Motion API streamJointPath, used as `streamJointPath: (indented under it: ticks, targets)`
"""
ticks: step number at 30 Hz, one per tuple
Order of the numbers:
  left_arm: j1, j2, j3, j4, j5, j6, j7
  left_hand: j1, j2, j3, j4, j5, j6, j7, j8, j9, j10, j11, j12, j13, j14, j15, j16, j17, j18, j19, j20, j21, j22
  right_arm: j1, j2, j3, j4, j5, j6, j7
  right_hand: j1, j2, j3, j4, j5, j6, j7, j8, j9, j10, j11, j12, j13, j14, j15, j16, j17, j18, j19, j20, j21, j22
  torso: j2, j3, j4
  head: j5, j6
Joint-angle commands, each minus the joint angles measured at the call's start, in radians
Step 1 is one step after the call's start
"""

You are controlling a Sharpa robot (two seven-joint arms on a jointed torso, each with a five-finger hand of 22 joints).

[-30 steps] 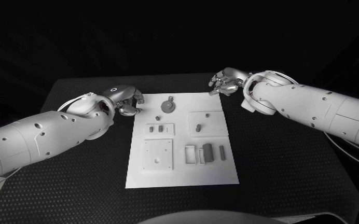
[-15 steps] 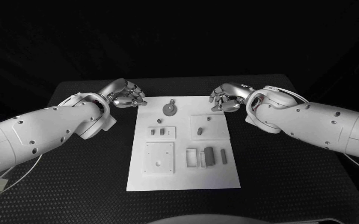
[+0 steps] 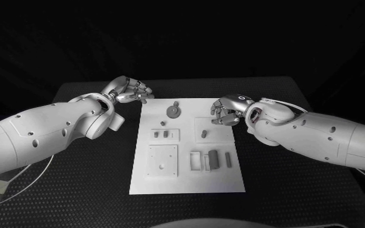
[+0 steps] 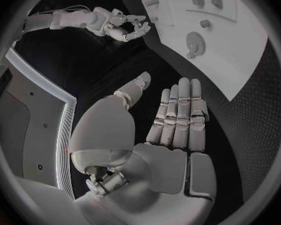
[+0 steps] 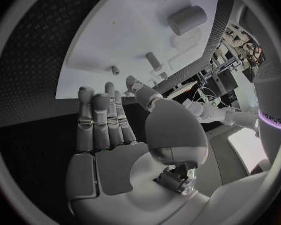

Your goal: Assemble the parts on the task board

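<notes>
Both sets of fingers are loose and apart with nothing in them: the left hand [image 3: 129, 92] hovers over the black tabletop [image 3: 84, 186] just off the task board's [image 3: 186, 178] far left corner, and the right hand [image 3: 229, 109] hangs over the board's right edge, near its far end. That white task board sits mid-tabletop, with the small grey parts [image 3: 212, 158] lying on it, a round one [image 3: 174, 111] nearest the far edge between the two hands.
</notes>
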Motion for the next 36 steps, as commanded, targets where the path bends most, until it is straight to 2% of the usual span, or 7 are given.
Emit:
streamJointPath:
  ticks: [1, 7, 9, 19, 23, 31, 36]
  targets:
    - [0.001, 0.004, 0.001, 0.006, 0.038, 0.030, 0.031, -0.001, 0.006, -0.005, -0.003, 0.005, 0.003, -0.001, 0.003, -0.001, 0.003, 0.003, -0.006, -0.002, -0.002, 0.008, -0.009, 0.003, -0.004, -0.009, 0.001, 0.000, -0.003, -0.011, 0.009, 0.000, -0.013, -0.055, 0.003, -0.031, -0.001, -0.011, -0.001, 0.000, 0.003, -0.006, 0.013, -0.010, -0.004, -0.003, 0.007, -0.012, -0.005, 0.005, 0.003, -0.008, -0.001, 0.046, 0.004, 0.000, -0.006, 0.010, 0.002, 0.0012, 0.0026, 0.002, -0.002]
    - [0.001, 0.003, 0.001, 0.009, 0.041, 0.035, 0.034, -0.003, 0.008, -0.006, -0.002, 0.005, 0.001, 0.000, 0.002, -0.003, 0.005, 0.003, -0.008, -0.003, 0.002, 0.007, -0.013, 0.011, -0.003, -0.007, 0.000, 0.002, -0.006, -0.028, 0.026, 0.000, -0.033, -0.055, -0.004, -0.031, -0.003, -0.014, 0.000, 0.000, 0.003, -0.015, 0.018, -0.019, -0.010, -0.014, 0.014, -0.033, -0.013, 0.004, 0.009, -0.011, 0.000, 0.046, 0.004, 0.001, -0.010, 0.010, 0.003, 0.0003, 0.0015, 0.005, -0.008]
    - [0.001, 0.003, 0.001, 0.008, 0.042, 0.037, 0.033, -0.003, 0.008, -0.007, -0.002, 0.005, 0.001, 0.000, 0.002, -0.003, 0.005, 0.003, -0.008, -0.003, 0.003, 0.007, -0.013, 0.012, -0.003, -0.006, 0.000, 0.002, -0.007, -0.028, 0.029, 0.000, -0.034, -0.055, -0.006, -0.030, -0.002, -0.014, 0.000, -0.001, 0.003, -0.015, 0.018, -0.020, -0.010, -0.014, 0.014, -0.034, -0.013, 0.004, 0.010, -0.011, 0.001, 0.046, 0.004, 0.001, -0.011, 0.010, 0.003, -0.0001, 0.0015, 0.009, -0.014]
    - [0.001, 0.001, 0.001, 0.011, 0.047, 0.052, 0.022, -0.005, 0.010, -0.009, 0.000, 0.005, 0.004, -0.001, 0.004, -0.003, 0.004, 0.004, -0.010, -0.005, 0.005, 0.008, -0.018, 0.019, -0.003, -0.005, 0.001, 0.003, -0.011, -0.030, 0.043, -0.002, -0.044, -0.052, 0.001, -0.025, 0.001, -0.008, 0.002, -0.001, 0.003, -0.014, 0.018, -0.020, -0.011, -0.012, 0.014, -0.037, -0.014, 0.004, 0.010, -0.011, 0.001, 0.046, 0.005, 0.000, -0.012, 0.010, 0.002, -0.0009, -0.0001, 0.009, -0.018]
    - [0.001, 0.002, 0.001, 0.010, 0.047, 0.054, 0.020, -0.006, 0.010, -0.009, 0.000, 0.005, 0.003, -0.001, 0.004, -0.004, 0.004, 0.004, -0.011, -0.006, 0.006, 0.007, -0.019, 0.021, -0.003, -0.004, 0.000, 0.003, -0.011, -0.034, 0.048, -0.003, -0.050, -0.052, 0.005, -0.025, 0.003, 0.011, 0.005, -0.002, 0.003, -0.009, 0.017, -0.020, -0.011, -0.007, 0.014, -0.041, -0.015, 0.005, 0.010, -0.011, 0.003, 0.046, 0.006, 0.001, -0.013, 0.011, 0.002, -0.0004, 0.0005, 0.010, -0.019]
    - [0.001, 0.001, 0.001, 0.012, 0.047, 0.058, 0.017, -0.007, 0.013, -0.009, 0.003, 0.005, 0.004, -0.001, 0.005, -0.004, 0.003, 0.005, -0.013, -0.007, 0.009, 0.007, -0.022, 0.027, -0.002, -0.002, 0.000, 0.003, -0.013, -0.036, 0.064, -0.004, -0.082, -0.052, 0.020, -0.024, 0.014, 0.075, 0.004, -0.011, 0.003, 0.000, 0.013, -0.020, -0.012, 0.006, 0.011, -0.051, -0.017, 0.005, 0.008, -0.011, 0.007, 0.046, 0.004, 0.000, -0.015, 0.015, 0.002, -0.0003, 0.0008, 0.009, -0.021]
    - [0.001, 0.002, 0.001, 0.013, 0.047, 0.059, 0.016, -0.008, 0.014, -0.009, 0.004, 0.006, 0.005, -0.002, 0.005, -0.005, 0.003, 0.005, -0.014, -0.007, 0.011, 0.006, -0.023, 0.030, -0.002, 0.000, 0.000, 0.004, -0.014, -0.038, 0.070, -0.006, -0.092, -0.052, 0.037, -0.022, 0.019, 0.083, 0.003, -0.012, 0.003, 0.002, 0.013, -0.020, -0.012, 0.009, 0.011, -0.052, -0.017, 0.005, 0.007, -0.011, 0.008, 0.046, 0.003, 0.000, -0.014, 0.017, 0.002, 0.0003, 0.0016, 0.009, -0.023]
